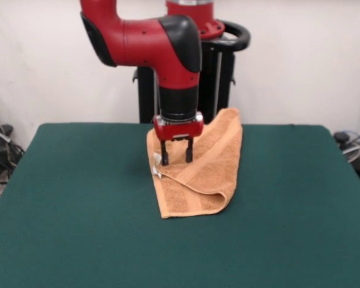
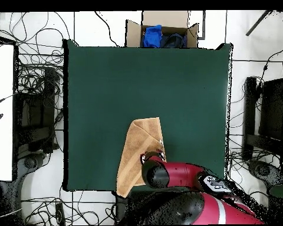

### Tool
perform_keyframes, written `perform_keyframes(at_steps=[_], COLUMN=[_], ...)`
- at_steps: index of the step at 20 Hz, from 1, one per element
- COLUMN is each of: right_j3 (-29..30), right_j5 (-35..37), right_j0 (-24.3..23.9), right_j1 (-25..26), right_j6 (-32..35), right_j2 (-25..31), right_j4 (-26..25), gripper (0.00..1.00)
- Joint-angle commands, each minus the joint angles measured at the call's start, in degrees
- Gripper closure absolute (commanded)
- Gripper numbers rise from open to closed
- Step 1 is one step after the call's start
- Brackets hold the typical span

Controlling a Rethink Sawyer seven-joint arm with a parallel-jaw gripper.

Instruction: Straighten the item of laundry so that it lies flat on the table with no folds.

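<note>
Table [image 1: 78, 210] bare up front — towel [image 1: 204, 174] folded over itself mid-table. Gripper [image 1: 177, 159] just above its left edge — fingers parted, holding nothing.

- The red and black arm [image 1: 150, 39] reaches out level from the pedestal, then bends straight down at the wrist.
- The tool [image 1: 177, 156] points downward, its two black fingers [image 1: 164, 153] spread apart, gripping nothing.

Towel [image 1: 204, 162]: nubby orange terry cloth. Table [image 1: 78, 198]: matt green felt. Arm [image 1: 150, 42]: glossy red plastic.
</note>
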Motion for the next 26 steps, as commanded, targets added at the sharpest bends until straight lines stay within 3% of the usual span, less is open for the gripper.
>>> perform_keyframes(at_steps=[1,14,26], right_j3=[-10.47,-8.36,-10.4], right_j5=[6.88,11.53,8.91], right_j0=[-1.9,-1.16,-2.78], right_j1=[-1.14,-6.28,-2.47], right_j6=[1.1,2.0,1.65], right_j2=[5.79,6.26,6.76], right_j4=[-1.64,-1.34,-3.54], gripper=[0.0,0.0,0.0])
